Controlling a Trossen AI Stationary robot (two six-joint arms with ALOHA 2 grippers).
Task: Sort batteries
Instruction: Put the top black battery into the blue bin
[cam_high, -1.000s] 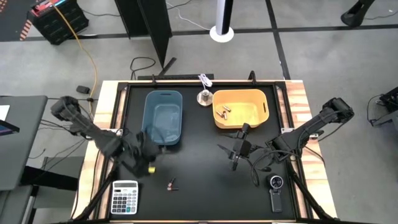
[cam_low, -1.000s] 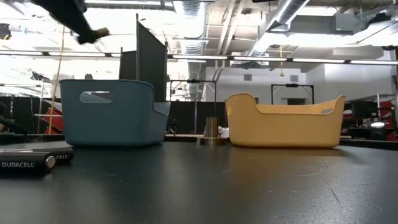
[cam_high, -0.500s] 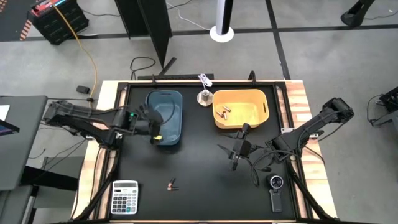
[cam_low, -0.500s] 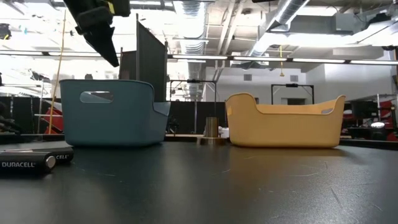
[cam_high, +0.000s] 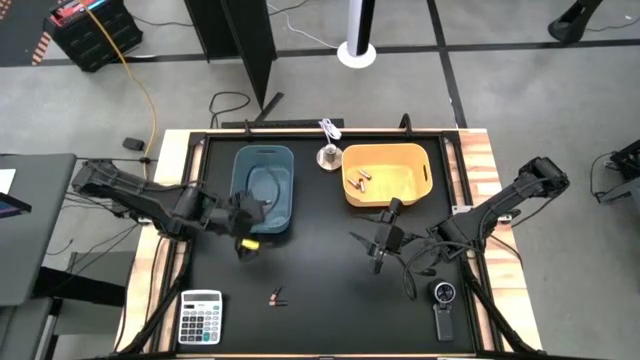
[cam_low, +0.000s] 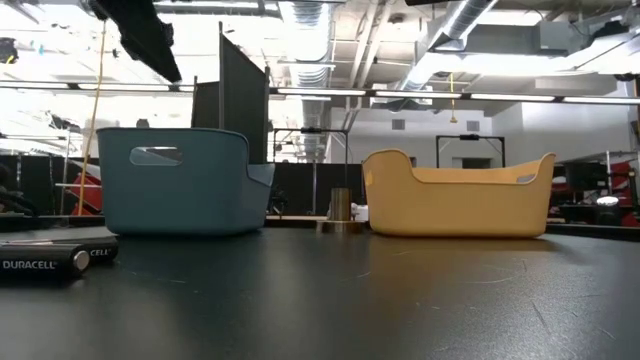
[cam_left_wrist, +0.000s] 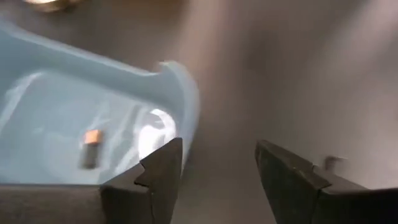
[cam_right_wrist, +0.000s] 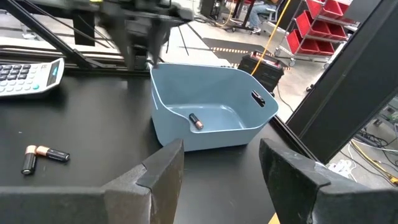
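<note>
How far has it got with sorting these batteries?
Partly done. One battery lies in the blue bin, and a few batteries sit in the yellow bin. Nothing is in hand: the left gripper is open and empty beside the blue bin, and the right gripper waits open over the table. Left to do: two batteries on the table near the calculator.

I work in an industrial lab or workshop hall. Beyond my open right jaws stand red parts bins on shelving and a yellow cable trailing over concrete floor. Level across my black table, exposed ceiling ducts and strip lights run above dark partition panels.
</note>
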